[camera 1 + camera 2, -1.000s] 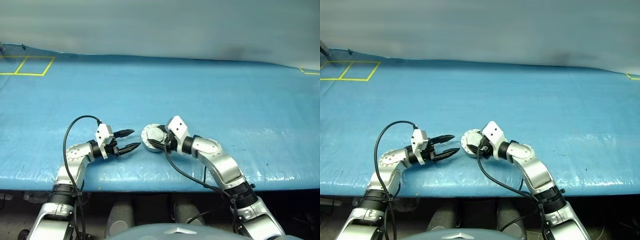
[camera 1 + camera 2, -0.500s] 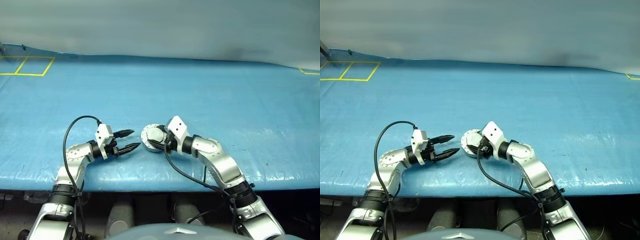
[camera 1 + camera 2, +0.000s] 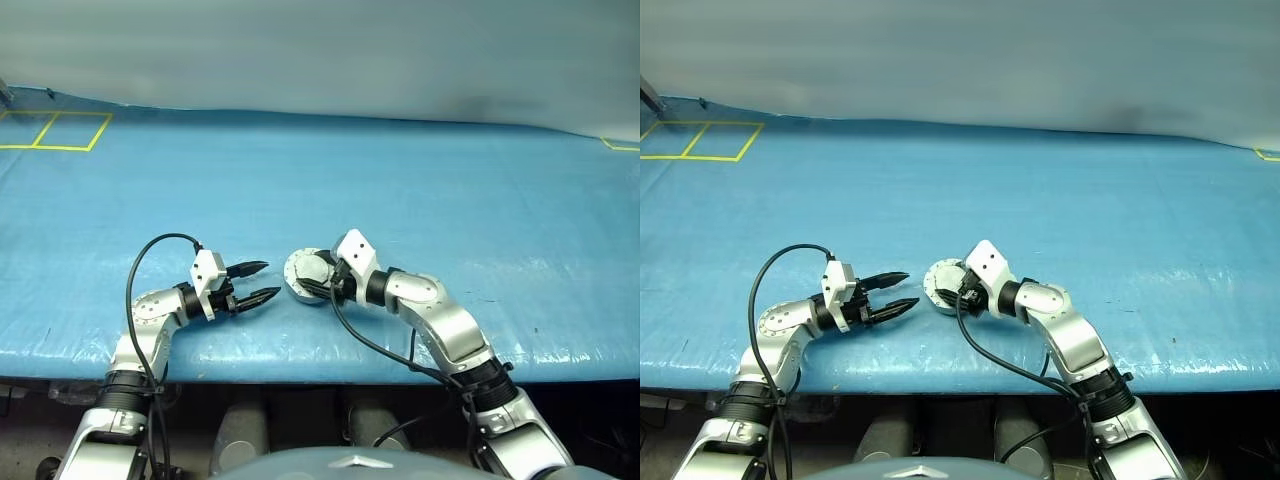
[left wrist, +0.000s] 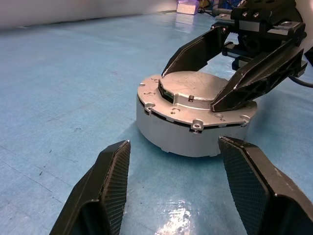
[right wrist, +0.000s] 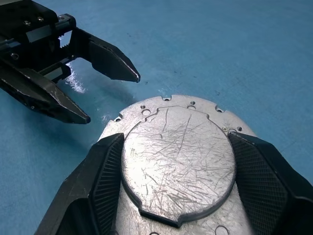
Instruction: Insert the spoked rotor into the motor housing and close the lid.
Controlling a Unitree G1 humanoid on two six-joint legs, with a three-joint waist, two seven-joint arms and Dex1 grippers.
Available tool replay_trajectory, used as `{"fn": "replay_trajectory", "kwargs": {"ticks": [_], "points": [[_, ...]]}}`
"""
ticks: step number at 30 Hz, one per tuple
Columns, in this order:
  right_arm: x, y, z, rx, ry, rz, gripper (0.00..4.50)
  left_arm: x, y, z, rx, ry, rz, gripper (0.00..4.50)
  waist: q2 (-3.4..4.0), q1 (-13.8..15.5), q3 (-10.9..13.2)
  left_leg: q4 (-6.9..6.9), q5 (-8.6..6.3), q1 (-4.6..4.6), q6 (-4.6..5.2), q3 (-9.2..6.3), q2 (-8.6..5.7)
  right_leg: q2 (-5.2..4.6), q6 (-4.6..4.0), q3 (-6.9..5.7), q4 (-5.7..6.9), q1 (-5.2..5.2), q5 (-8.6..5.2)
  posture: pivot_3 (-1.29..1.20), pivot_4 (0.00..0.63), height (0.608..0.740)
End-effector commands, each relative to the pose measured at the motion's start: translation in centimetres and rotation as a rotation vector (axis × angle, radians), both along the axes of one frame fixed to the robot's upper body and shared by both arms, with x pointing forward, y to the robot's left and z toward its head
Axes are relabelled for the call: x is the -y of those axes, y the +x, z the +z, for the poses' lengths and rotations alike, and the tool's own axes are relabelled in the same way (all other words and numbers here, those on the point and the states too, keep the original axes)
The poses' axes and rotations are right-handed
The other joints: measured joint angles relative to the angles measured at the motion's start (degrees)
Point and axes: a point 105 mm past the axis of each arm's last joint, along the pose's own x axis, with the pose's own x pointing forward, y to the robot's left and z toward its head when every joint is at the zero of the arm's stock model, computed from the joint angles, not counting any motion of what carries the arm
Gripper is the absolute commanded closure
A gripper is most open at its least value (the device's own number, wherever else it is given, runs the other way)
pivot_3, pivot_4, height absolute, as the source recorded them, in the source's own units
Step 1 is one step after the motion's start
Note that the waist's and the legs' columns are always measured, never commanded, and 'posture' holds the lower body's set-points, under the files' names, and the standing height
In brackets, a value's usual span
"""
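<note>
The motor housing [image 4: 190, 125] sits on the blue table cover [image 3: 400, 180], close to the near edge and between the two arms. The lid [image 5: 178, 164] lies flat on top of it, plain grey face up with the raised middle showing, scratched all over. Small lugs and holes ring the flange around it. A thin dark seam shows between lid and housing on the side facing the left arm, so I judge the lid may not be pressed fully home. The spoked rotor would be inside by now, but the lid hides whatever is in there.

The right gripper [image 3: 318, 284] is the nearer one. It reaches in from the housing's right, and its two black fingers [image 5: 105, 169] flank the raised middle of the lid, one on each side, at its edge. They look to be touching it; I cannot say how hard they press. The jaws stand as wide as that raised disc.

The left gripper [image 3: 262, 281] waits just beside the housing on its left, apart from it, spread and holding nothing. It points level, straight across at the housing's wall.

The housing's axis stands upright, so any seating of the lid has to go straight down along it. My guess is that the right arm does this, and the left could steady the wall.
</note>
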Motion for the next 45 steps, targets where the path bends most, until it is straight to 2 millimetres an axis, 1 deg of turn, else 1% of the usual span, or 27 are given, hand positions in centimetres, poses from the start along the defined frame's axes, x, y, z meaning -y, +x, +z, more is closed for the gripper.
{"fn": "replay_trajectory", "kwargs": {"ticks": [1,15,24,26,29,32,39,40,45], "points": [[0.4,-0.1,-0.6,-0.009,-0.036,-0.005,1.47,0.3,0.1,1.3,0.058,-0.011,-0.011,1.38,0.0,0.0,0.0,0.0,0.0,0.0,0.0,0.0,0.0,0.0,0.0,0.0,0.0,0.0,0.0,0.0,0.15,0.74],[1.0,0.6,-1.1,-0.009,-0.062,-0.045,1.47,0.3,0.0,1.2,0.053,-0.014,-0.011,1.38,0.0,-0.02,0.0,0.03,0.0,0.03,0.0,0.0,0.0,0.0,0.0,0.0,0.01,0.03,0.0,0.0,0.15,0.74],[1.0,0.6,-1.4,-0.009,-0.071,-0.047,1.47,0.3,0.0,1.2,0.055,-0.013,-0.007,1.38,-0.01,0.0,-0.01,0.05,0.0,0.04,0.0,0.0,0.0,0.0,0.0,0.0,0.01,0.05,0.0,0.0,0.15,0.74],[1.0,0.6,-1.5,-0.012,-0.074,-0.046,1.47,0.2,0.6,1.7,0.054,-0.053,0.031,1.38,-0.01,0.0,-0.01,0.06,0.0,0.04,0.0,0.0,0.0,-0.01,0.0,0.0,0.01,0.05,0.0,0.0,0.15,0.74],[1.0,0.5,-1.6,-0.015,-0.075,-0.043,1.47,0.4,0.8,3.0,0.034,-0.14,0.025,1.38,-0.02,0.0,-0.01,0.08,0.0,0.04,0.0,0.0,0.0,-0.01,0.01,0.0,0.01,0.06,0.0,0.0,0.15,0.74],[0.9,0.4,-1.6,-0.015,-0.073,-0.042,1.47,0.6,1.1,3.4,0.034,-0.16,0.03,2.0,-0.02,0.0,-0.01,0.08,0.0,0.05,0.0,0.0,0.0,-0.01,0.01,-0.01,0.02,0.07,0.01,0.0,0.15,0.74],[1.0,0.4,-1.4,-0.008,-0.071,-0.049,1.47,1.6,0.9,2.8,0.023,-0.113,-0.021,4.35,-0.02,-0.03,-0.02,0.06,0.0,0.05,0.0,0.0,0.0,0.0,0.01,-0.01,0.01,0.06,0.01,0.0,0.15,0.74],[1.0,0.4,-1.4,-0.007,-0.071,-0.05,1.47,1.7,0.9,2.7,0.021,-0.102,-0.027,4.45,-0.02,-0.03,-0.02,0.07,0.0,0.05,0.0,0.0,0.0,0.0,0.01,-0.01,0.02,0.07,0.01,0.0,0.15,0.74],[1.1,0.4,-1.4,-0.005,-0.07,-0.056,1.47,2.1,1.0,2.3,0.023,-0.079,-0.04,4.45,-0.02,0.0,-0.02,0.08,0.0,0.04,0.0,0.0,0.0,-0.01,0.01,-0.01,0.01,0.07,0.0,0.0,0.15,0.74]]}}
